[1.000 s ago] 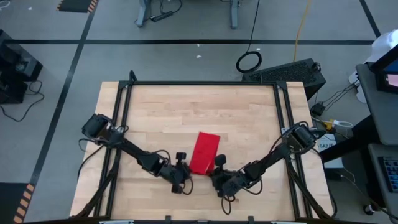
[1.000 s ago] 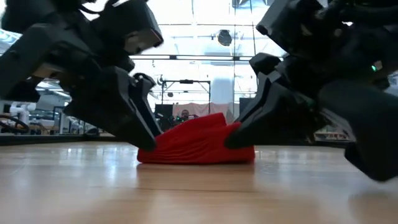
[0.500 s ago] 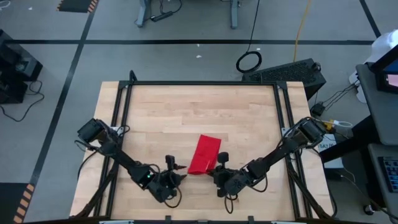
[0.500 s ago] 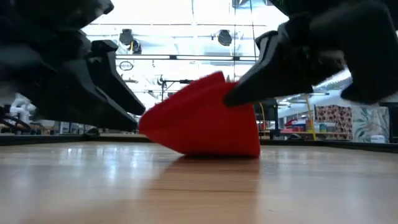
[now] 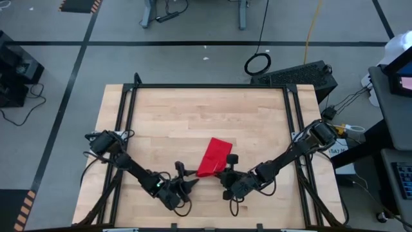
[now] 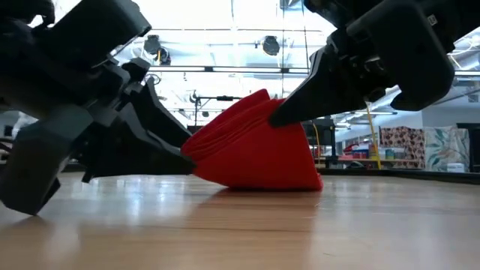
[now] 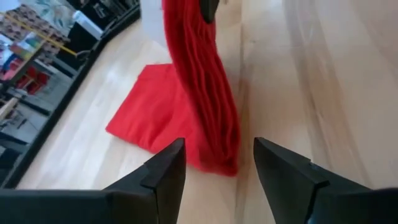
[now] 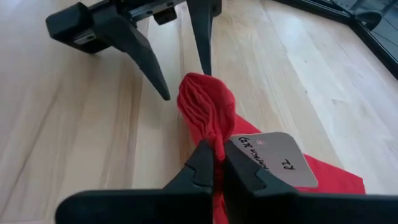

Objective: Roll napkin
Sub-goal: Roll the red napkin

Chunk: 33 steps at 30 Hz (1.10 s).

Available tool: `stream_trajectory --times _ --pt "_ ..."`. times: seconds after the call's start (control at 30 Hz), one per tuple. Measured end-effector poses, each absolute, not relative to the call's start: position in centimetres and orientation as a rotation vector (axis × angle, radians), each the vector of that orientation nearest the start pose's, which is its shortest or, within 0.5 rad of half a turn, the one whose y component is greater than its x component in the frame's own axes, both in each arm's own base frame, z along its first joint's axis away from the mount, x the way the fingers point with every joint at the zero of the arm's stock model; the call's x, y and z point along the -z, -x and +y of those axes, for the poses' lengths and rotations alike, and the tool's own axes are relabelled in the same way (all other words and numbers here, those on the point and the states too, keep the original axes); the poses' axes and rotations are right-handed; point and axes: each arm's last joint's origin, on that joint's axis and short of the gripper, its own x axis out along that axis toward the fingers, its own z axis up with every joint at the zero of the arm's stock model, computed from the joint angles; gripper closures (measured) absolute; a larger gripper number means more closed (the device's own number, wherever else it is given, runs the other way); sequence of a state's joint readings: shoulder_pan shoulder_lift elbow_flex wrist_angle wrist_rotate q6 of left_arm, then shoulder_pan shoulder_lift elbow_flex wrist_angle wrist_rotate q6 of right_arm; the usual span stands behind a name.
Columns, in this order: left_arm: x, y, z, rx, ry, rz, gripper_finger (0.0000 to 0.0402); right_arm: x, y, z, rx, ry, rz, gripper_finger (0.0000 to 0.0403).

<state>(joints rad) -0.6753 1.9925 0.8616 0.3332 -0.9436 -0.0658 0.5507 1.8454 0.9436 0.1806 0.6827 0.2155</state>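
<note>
Clamped tight on a bunched, raised fold of the napkin (image 8: 208, 112): right gripper (image 8: 217, 163), fingers pressed together with red cloth pinched between them, white tag (image 8: 272, 157) just beside the pads. Half open and holding nothing: left gripper (image 7: 214, 163), fingers straddling the near end of the lifted fold, apart from it. From above, right gripper (image 5: 226, 173) at 6 o'clock on the table (image 5: 193, 109), left gripper (image 5: 185, 175) just toward 9 o'clock of it, napkin (image 5: 212, 156) between them, slightly toward 12. Thin, soft, light; likely to sag and slide. Best taken at the gathered edge, through all layers, not at a single loose corner.
</note>
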Motion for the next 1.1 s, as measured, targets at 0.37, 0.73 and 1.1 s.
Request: stream_trajectory --times 0.37,0.73,1.1 --pt "-8.7 -29.7 -18.2 -0.261 -0.472 0.575 0.0227 -14.4 -31.5 17.1 0.195 0.191 0.564 0.0403" --pt "-9.8 -29.7 -20.2 -0.124 -0.597 0.534 0.0381 -14.4 -31.4 17.5 0.167 0.180 0.568 0.0394" --pt "-16.0 -29.3 -19.8 0.122 -0.191 0.507 0.0381 -14.4 -29.3 20.9 0.004 0.272 0.570 0.0308"
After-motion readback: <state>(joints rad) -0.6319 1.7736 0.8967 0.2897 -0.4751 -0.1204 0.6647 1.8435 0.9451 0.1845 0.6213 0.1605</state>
